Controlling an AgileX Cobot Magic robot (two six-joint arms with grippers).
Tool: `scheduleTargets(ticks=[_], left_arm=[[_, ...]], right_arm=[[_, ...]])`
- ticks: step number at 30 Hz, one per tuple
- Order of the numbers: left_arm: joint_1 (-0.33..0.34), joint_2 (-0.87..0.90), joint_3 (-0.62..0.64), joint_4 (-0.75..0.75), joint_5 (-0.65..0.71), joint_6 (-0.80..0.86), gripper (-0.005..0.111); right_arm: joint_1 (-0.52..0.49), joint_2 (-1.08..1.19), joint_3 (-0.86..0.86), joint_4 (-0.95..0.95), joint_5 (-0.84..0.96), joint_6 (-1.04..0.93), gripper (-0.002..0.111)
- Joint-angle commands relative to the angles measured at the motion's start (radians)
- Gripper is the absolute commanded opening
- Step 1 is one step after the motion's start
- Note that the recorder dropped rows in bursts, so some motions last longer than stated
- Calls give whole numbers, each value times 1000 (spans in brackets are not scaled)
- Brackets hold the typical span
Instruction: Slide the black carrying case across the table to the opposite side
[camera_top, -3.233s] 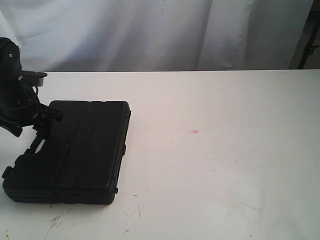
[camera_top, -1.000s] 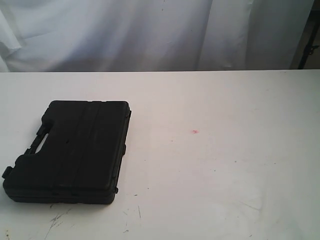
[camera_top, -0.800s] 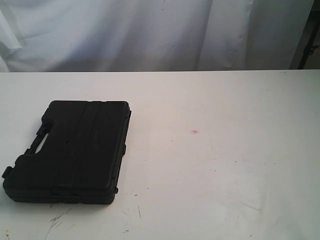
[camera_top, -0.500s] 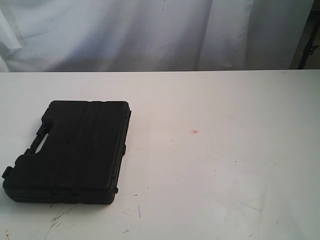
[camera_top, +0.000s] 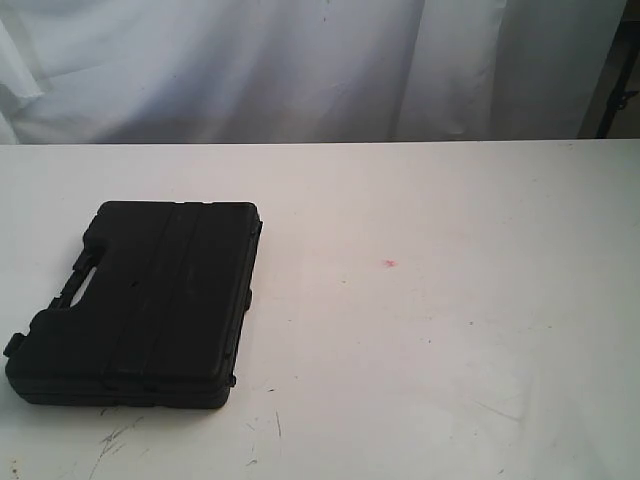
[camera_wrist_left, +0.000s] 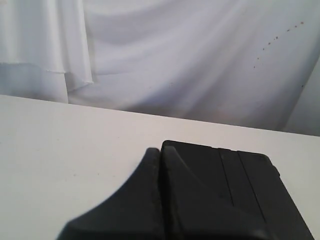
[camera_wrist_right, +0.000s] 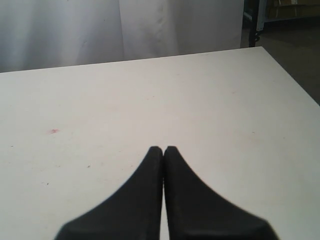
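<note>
The black case (camera_top: 145, 305) lies flat on the left part of the white table (camera_top: 430, 330), handle cutout facing left, ribbed lid up. No arm shows in the exterior view. In the left wrist view my left gripper (camera_wrist_left: 160, 151) is shut with nothing in it, held back from the case (camera_wrist_left: 235, 185), whose lid shows just beyond the fingertips. My right gripper (camera_wrist_right: 163, 149) is shut and empty over bare table (camera_wrist_right: 200, 100), with the tiny red dot (camera_wrist_right: 54, 131) off to one side.
A white curtain (camera_top: 300, 65) hangs behind the table's far edge. Dark scuffs (camera_top: 115, 440) mark the tabletop near the front, below the case. The red dot (camera_top: 390, 264) sits mid-table. A dark stand (camera_top: 615, 90) shows at the far right.
About three seconds ago the left arm was at the case's handle end; it has since withdrawn out of the exterior view. The case has not moved over the last second.
</note>
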Motion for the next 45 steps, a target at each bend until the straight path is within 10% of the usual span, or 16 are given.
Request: scheduleTargets(ticks=[1, 45], left_arm=[[3, -85, 53, 21, -1, -8, 0], [-78, -111, 114, 95, 141, 1, 0]], right_arm=[[2, -5, 3, -2, -1, 0, 0], [2, -5, 3, -2, -1, 0, 0]])
